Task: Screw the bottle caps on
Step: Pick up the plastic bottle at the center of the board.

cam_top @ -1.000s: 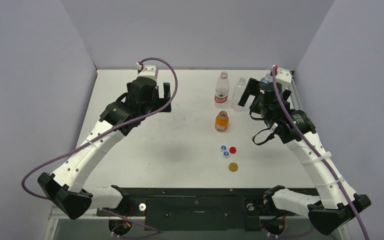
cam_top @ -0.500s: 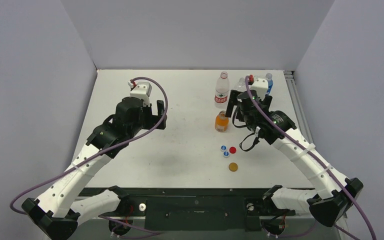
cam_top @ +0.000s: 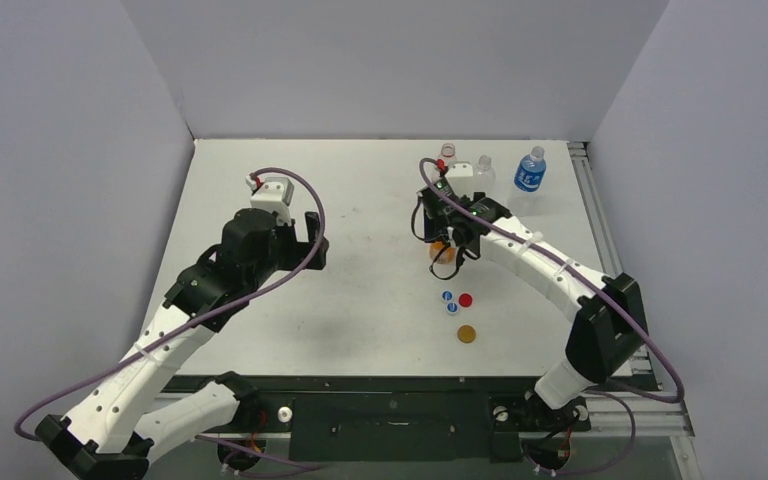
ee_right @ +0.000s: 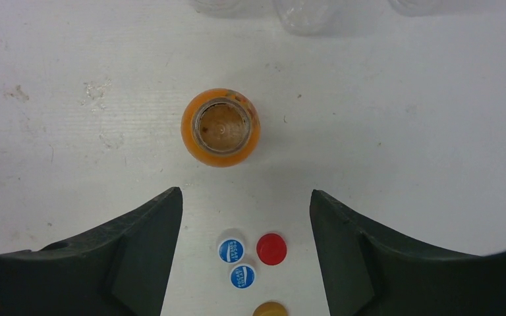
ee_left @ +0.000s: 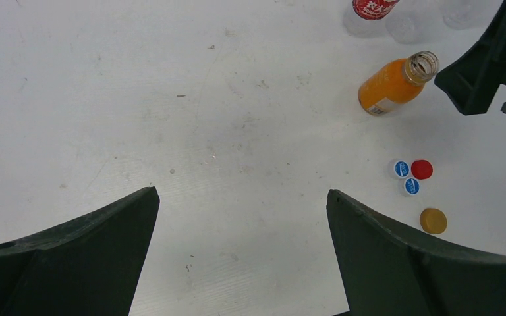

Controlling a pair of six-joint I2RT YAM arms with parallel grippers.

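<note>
Four bottle caps lie grouped on the white table: two blue-and-white point(ee_right: 231, 250) point(ee_right: 242, 276), one red point(ee_right: 271, 249) and one orange-gold point(ee_right: 270, 308); the red cap point(cam_top: 466, 299) and the gold cap point(cam_top: 467, 333) also show in the top view. An uncapped orange juice bottle point(ee_right: 221, 128) stands upright just beyond them. My right gripper point(ee_right: 245, 193) hovers over this spot, open, nothing between its fingers. My left gripper point(ee_left: 242, 192) is open above bare table to the left, the orange bottle point(ee_left: 395, 84) and caps point(ee_left: 421, 169) off to its right.
Three more uncapped bottles stand at the back: a red-labelled one point(cam_top: 447, 152) partly behind the right arm, a clear one point(cam_top: 482, 170) and a blue-labelled one point(cam_top: 529, 170). Grey walls enclose the table point(cam_top: 360, 320) on three sides.
My right arm has swung left from the back bottles to above the orange bottle, its jaws narrowing somewhat. My left arm has drawn back a little toward the near left.
</note>
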